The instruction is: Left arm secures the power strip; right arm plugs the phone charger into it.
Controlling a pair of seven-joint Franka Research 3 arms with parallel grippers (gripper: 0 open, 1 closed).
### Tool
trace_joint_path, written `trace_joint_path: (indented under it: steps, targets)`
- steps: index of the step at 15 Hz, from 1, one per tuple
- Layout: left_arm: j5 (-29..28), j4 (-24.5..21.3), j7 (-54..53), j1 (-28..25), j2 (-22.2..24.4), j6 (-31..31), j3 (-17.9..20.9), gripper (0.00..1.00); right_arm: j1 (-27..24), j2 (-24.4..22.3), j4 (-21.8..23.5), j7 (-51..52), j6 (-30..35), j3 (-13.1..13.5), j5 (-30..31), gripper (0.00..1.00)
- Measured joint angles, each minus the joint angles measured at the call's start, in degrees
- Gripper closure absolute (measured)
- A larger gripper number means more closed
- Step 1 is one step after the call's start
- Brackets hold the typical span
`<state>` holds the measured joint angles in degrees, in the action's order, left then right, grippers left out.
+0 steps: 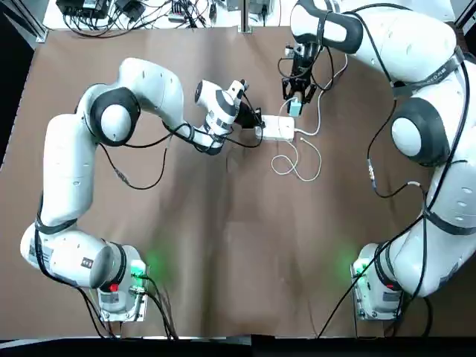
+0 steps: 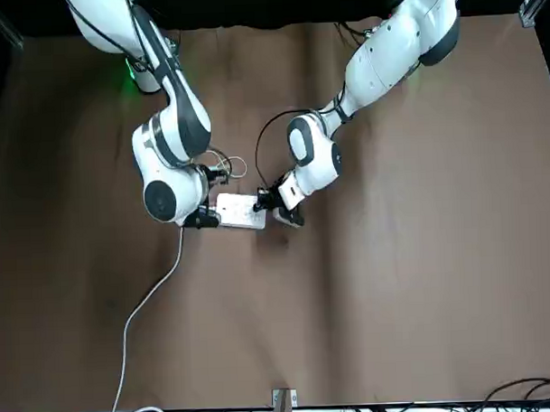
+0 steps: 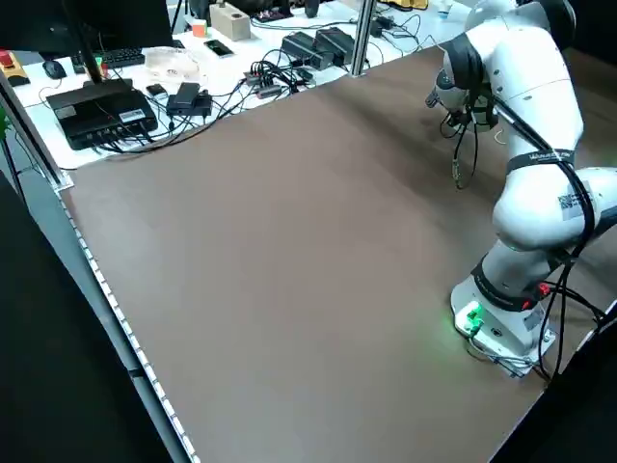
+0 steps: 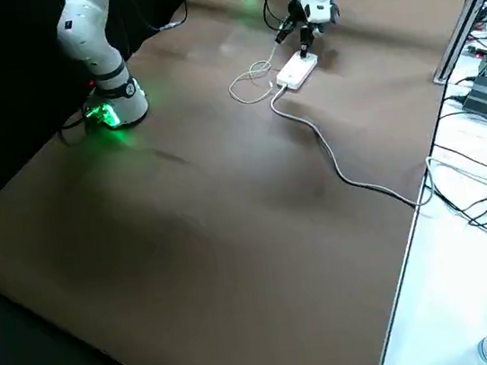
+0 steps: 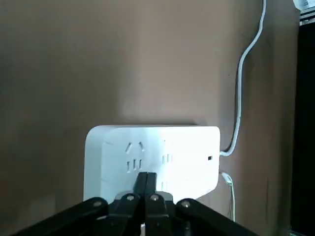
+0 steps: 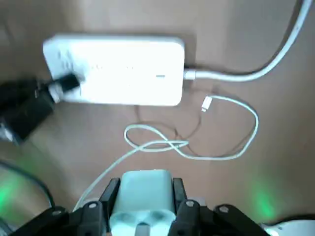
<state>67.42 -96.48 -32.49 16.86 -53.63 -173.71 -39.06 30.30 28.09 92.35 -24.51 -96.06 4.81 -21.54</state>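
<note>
The white power strip [image 1: 279, 128] lies flat on the brown table, its thick cord [image 2: 134, 319] running off toward the far edge. My left gripper [image 1: 254, 123] is shut, its joined fingertips [image 5: 146, 181] resting on the strip's [image 5: 152, 157] near end. Hovering just beyond the strip, my right gripper [image 1: 295, 103] is shut on the teal phone charger [image 6: 144, 194], apart from the strip [image 6: 115, 69]. The charger's thin white cable [image 6: 189, 142] loops on the table beside the strip. In the front view the strip [image 2: 241, 210] sits between both grippers.
A bench with cables and electronics [image 1: 126, 11] borders the far table edge, with a metal post [image 1: 243, 16] at its middle. The thick cord [image 4: 341, 169] crosses the table toward that bench. Both arm bases [image 1: 119, 286] stand at the near edge.
</note>
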Motion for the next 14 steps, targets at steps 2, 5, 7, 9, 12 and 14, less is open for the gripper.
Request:
trace_joint_path:
  steps: [2,5,7,9,12,14]
  targets:
    - [0.00,0.00,0.00,0.00,0.00,0.01,0.00,0.99,-0.01,0.23,-0.03,-3.18,-2.08,-0.01,0.04,0.52]
    - [0.00,0.00,0.00,-0.01,0.00,0.03,0.00,0.99,0.95,0.31,0.03,-8.02,-4.80,-0.14,2.86,0.52]
    - [0.00,0.01,0.00,-0.02,0.00,0.12,0.04,0.99,1.94,0.43,0.93,-9.86,-7.69,-0.20,3.98,0.52]
    - [0.00,0.02,0.00,-0.04,-0.01,0.23,0.07,0.99,2.71,0.45,2.83,-10.29,-10.77,-0.21,4.19,0.52]
    - [0.00,0.04,0.00,-0.06,0.00,0.39,0.11,0.99,3.27,0.21,5.90,-10.50,-15.82,-0.22,4.48,0.52]
    - [0.00,0.05,0.00,-0.07,0.00,0.49,0.14,0.99,3.69,-0.75,9.31,-10.50,-20.91,-0.23,4.53,0.52]
